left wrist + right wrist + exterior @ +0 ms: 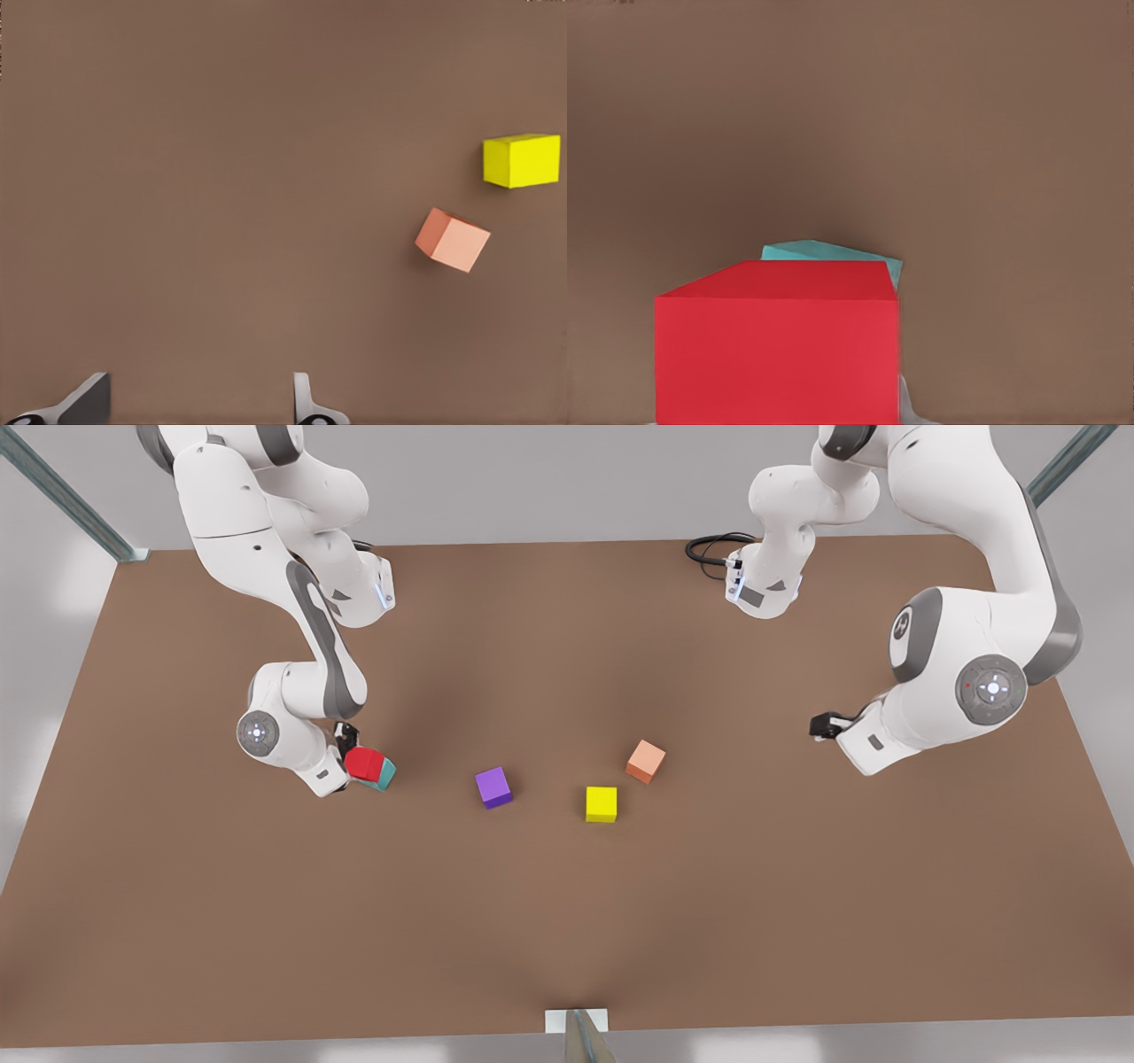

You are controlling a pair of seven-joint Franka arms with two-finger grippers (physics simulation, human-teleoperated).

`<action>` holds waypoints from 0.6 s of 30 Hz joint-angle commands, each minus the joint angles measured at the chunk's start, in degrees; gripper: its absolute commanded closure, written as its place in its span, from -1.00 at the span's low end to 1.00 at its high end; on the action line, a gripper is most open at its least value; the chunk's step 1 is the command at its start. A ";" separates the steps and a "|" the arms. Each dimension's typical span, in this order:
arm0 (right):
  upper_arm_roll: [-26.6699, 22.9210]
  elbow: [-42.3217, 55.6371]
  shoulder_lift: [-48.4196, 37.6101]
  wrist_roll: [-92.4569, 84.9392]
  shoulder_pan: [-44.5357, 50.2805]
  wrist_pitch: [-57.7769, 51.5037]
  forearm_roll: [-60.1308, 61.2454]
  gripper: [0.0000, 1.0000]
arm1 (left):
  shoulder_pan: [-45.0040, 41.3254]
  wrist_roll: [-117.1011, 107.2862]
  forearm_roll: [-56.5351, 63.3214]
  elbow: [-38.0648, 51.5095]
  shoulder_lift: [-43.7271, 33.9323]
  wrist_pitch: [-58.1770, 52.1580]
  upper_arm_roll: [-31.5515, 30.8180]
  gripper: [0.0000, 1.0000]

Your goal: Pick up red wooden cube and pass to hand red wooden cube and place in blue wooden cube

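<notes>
No readable writing on any cube. Right gripper (354, 755), at the front view's left, clamped on the red cube (364, 763), held right over the teal cube (384, 776) on the table (567, 921). Left gripper (821, 726) hovering at the front view's right, fingers (306, 400) apart, empty, well apart from the orange cube (646, 761) and yellow cube (601, 803).

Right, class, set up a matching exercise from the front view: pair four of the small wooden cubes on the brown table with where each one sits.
Things:
1. red wooden cube
2. purple wooden cube
3. yellow wooden cube
4. pale orange wooden cube

Places:
A. nearest the arm on the front view's right, whose left gripper hangs open
B. between purple and orange, closest to the table's near edge
C. at the right gripper, over the blue wooden cube
D. alone, just right of the red and blue pair

Pairs: 1-C, 2-D, 3-B, 4-A
</notes>
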 commanded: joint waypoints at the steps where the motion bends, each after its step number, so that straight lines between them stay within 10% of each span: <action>1: -0.01 0.05 0.07 9.18 0.12 0.15 0.15 -1.00 | 0.25 -3.71 -1.71 -0.02 -0.04 -0.09 0.07 -1.00; 18: 0.17 0.93 -1.16 8.83 0.12 -1.95 0.24 -1.00 | 0.60 -3.62 -1.71 -0.02 1.19 -0.18 0.16 -1.00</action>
